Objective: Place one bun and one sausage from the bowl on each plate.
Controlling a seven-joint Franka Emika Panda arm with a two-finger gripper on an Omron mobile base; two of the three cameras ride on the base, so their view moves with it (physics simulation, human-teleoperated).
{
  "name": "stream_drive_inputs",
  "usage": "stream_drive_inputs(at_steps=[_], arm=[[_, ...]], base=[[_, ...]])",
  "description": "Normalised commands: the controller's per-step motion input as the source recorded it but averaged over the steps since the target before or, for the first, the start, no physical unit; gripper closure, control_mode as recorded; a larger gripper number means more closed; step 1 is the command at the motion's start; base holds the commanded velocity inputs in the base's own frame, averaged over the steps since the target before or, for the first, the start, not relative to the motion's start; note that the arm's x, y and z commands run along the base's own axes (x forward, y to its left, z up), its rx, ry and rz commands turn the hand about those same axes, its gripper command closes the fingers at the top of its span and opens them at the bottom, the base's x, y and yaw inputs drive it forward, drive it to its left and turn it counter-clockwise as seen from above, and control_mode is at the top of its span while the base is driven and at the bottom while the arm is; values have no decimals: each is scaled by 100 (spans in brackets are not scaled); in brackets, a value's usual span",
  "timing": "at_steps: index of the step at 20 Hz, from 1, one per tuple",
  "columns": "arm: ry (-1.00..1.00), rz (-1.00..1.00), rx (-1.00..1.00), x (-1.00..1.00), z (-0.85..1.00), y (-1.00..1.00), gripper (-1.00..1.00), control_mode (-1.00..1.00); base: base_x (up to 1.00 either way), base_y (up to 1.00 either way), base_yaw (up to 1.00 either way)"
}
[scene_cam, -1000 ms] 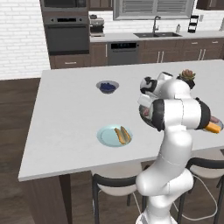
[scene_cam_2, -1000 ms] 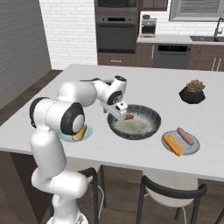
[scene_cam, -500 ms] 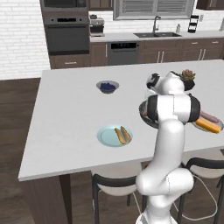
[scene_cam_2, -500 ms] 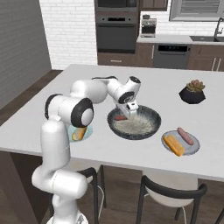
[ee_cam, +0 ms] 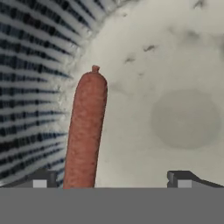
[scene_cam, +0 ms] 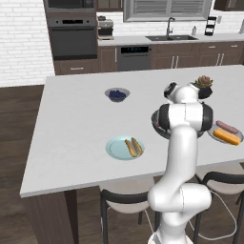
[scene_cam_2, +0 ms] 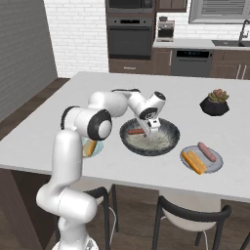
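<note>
One red-brown sausage [ee_cam: 85, 131] lies in the bowl [scene_cam_2: 168, 145], beneath the tool [ee_cam: 111, 179], whose fingers stand apart. Two plates sit on the worktop [scene_cam: 71, 128]: the grey plate [scene_cam_2: 215, 166] holds one bun and one sausage, the blue-green plate [scene_cam: 114, 148] one bun.

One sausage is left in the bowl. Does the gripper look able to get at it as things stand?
Probably yes. The gripper hangs open over the bowl, and nothing covers the sausage, though it lies nearer one fingertip than centred.

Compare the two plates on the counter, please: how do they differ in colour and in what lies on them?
The blue-green plate holds a tan bun, split open. The grey plate holds an orange bun and a pink sausage. The plates lie on opposite sides of the dark bowl. Both are flat, round, alike in size.
</note>
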Motion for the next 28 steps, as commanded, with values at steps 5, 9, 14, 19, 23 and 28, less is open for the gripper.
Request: stream_drive_inputs(at_steps=[5, 9, 14, 19, 23, 28], arm=[[0, 0, 1, 27, -30, -1, -100, -100], [1, 0, 1, 21, -34, -5, -100, -100], [0, 0, 3, 48, -2, 0, -100, -100], [0, 0, 1, 43, -22, 0, -100, -100], [0, 0, 0, 1, -53, 0, 100, -100], [0, 0, 0, -1, -40, 1, 100, -100]], base=[[0, 0, 0], [0, 0, 0], [0, 0, 0], [0, 0, 0], [0, 0, 0], [0, 0, 0]])
